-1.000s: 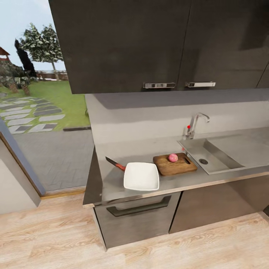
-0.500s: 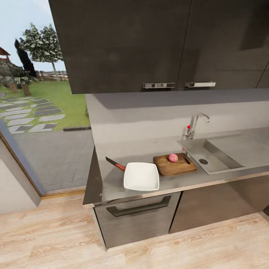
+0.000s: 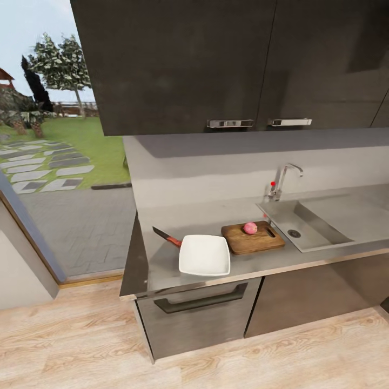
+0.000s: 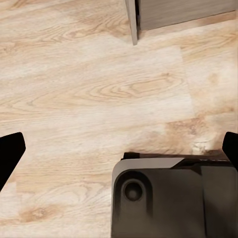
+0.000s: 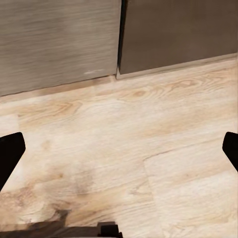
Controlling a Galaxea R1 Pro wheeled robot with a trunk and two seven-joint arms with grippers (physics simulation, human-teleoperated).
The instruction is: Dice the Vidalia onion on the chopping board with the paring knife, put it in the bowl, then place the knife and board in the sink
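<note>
From the head camera, the grey stone-look tabletop (image 3: 178, 227) carries everything the task needs. The small pinkish round onion (image 3: 249, 228) already sits on the dark brown wooden chopping board (image 3: 252, 237), which lies just beside the matte grey sink basin (image 3: 313, 227) with its chrome tap (image 3: 283, 181). The shallow white squarish bowl (image 3: 204, 255) lies on the board's other side, and the slim dark-bladed paring knife with a reddish handle (image 3: 166, 236) lies just beyond the bowl. Judging by this, the onion's removal from the sink is done and dicing is the step in hand; the next move calls for bringing an arm up to grasp the knife by its handle.

In the left wrist camera, the left claw (image 4: 119, 148) points down at the pale wood floor (image 4: 89, 89), its two dark fingertips spread wide apart and holding nothing; a dark grey part of the robot's body (image 4: 168, 198) lies below it. All the task's things are well above this claw.

In the right wrist camera, the right claw (image 5: 119, 148) likewise hangs low, fingertips wide apart and empty, facing floor and the dark cabinet fronts (image 5: 114, 34).
</note>
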